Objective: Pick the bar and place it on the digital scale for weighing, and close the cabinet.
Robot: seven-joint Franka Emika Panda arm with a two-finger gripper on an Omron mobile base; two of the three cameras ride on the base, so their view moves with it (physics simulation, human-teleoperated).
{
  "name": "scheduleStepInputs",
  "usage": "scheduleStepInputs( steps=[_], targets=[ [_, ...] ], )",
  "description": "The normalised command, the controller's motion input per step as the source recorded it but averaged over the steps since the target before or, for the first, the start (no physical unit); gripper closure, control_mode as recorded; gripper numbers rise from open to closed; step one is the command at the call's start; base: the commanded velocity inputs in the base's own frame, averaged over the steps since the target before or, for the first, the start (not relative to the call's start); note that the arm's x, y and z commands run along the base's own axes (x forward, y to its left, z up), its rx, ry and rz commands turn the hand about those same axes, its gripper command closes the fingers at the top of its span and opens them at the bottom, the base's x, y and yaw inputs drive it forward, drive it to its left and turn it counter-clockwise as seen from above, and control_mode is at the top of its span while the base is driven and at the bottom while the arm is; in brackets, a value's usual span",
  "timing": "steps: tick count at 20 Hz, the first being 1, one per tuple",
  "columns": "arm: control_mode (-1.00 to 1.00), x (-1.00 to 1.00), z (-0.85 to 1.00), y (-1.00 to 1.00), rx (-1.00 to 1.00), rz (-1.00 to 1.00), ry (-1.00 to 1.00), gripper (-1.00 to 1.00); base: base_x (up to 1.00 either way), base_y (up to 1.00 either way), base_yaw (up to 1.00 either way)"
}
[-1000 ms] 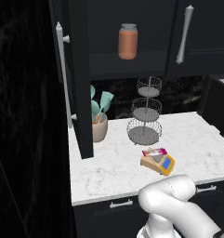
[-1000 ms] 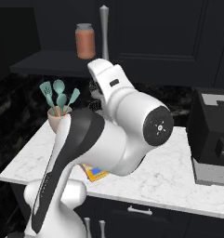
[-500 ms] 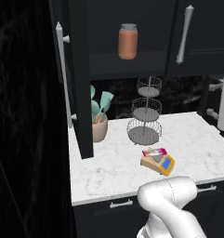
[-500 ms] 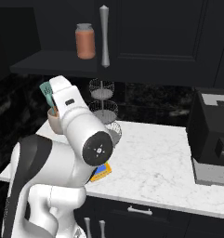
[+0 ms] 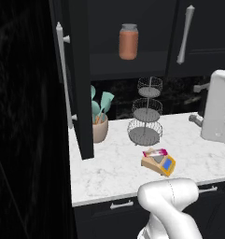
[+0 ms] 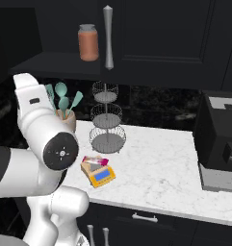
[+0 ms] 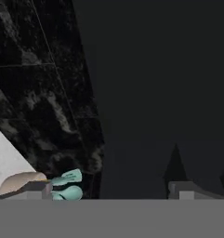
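The pink-and-white bar point(image 5: 154, 152) point(image 6: 95, 161) lies on the grey plate of the orange-yellow digital scale point(image 5: 160, 163) point(image 6: 99, 174), which sits on the marble counter in front of the wire basket. The black cabinet has its left door point(image 5: 81, 79) swung open, showing a long silver handle point(image 5: 65, 74); its right door point(image 5: 198, 32) is closed. My gripper point(image 7: 113, 190) is open with nothing between its fingertips point(image 7: 36, 188), and it faces the dark door panel near the backsplash. My arm point(image 6: 38, 125) is raised left of the scale, apart from it.
An orange jar point(image 5: 128, 41) point(image 6: 88, 42) stands on the open cabinet shelf. A three-tier wire basket point(image 5: 144, 114) point(image 6: 107, 120) and a pot of teal utensils point(image 5: 100, 126) point(image 7: 62, 183) stand at the counter's back. A black appliance point(image 6: 218, 139) occupies the right end.
My arm has swung from in front of the scale toward the left side by the utensil pot and open door. The bar stays on the scale; the door is still open.
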Motion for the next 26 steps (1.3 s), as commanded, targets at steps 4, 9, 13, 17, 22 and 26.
scheduleStepInputs(
  steps=[4, 9, 13, 17, 22, 26],
  targets=[
    [-1.0, -0.49, -0.47, 1.0, 0.19, 0.0, 0.0, -1.0, 0.0, 0.0, 0.0],
    [-1.0, -0.29, -0.76, 1.0, 0.17, 0.0, -0.06, -1.0, 0.0, 0.0, 0.0],
    [-1.0, -0.53, -0.66, 1.0, 0.27, 0.0, -0.07, -1.0, 0.0, 0.0, 0.0],
    [-1.0, -0.45, -0.73, 1.0, 0.32, 0.0, -0.14, -1.0, 0.0, 0.0, 0.0],
    [-1.0, -0.42, -0.67, 1.0, 0.35, 0.0, -0.16, -1.0, 0.0, 0.0, 0.0],
    [-1.0, -0.53, -0.68, 1.0, 0.31, 0.0, -0.16, -1.0, 0.0, 0.0, 0.0]
  ],
)
